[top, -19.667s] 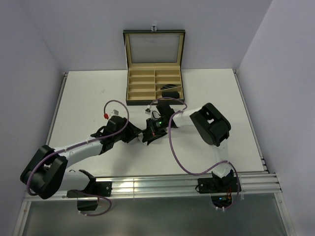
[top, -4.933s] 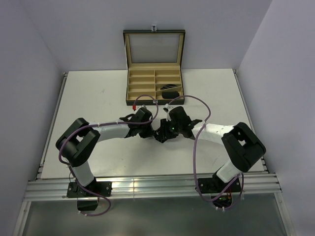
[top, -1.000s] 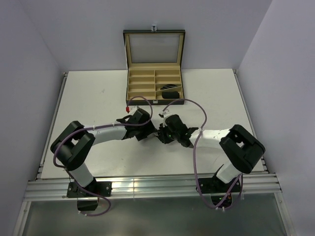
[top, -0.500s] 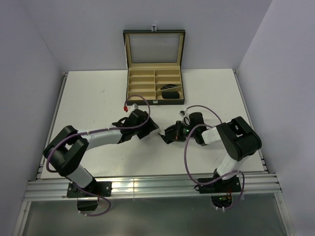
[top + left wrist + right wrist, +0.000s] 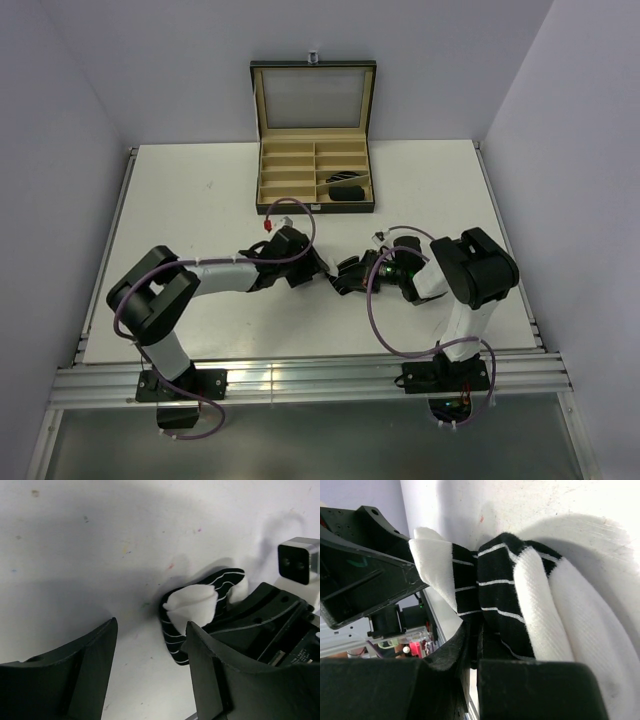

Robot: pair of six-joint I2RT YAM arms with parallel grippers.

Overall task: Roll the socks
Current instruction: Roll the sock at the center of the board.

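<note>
The right gripper [image 5: 472, 645] pinches a black, white-striped fabric sock [image 5: 495, 590], a grip its wrist view reveals, while the left gripper [image 5: 151, 627] stands spread just beside it, in front of the black tan-lined compartmented box [image 5: 290, 209].

White table [image 5: 180, 190], pale lilac walls [image 5: 150, 70], metal rail [image 5: 300, 385] along near edge

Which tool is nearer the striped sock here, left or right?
Right. The right tool is shut on the striped sock. The left tool is open just beside it, the sock lying beyond one finger, not gripped.
</note>
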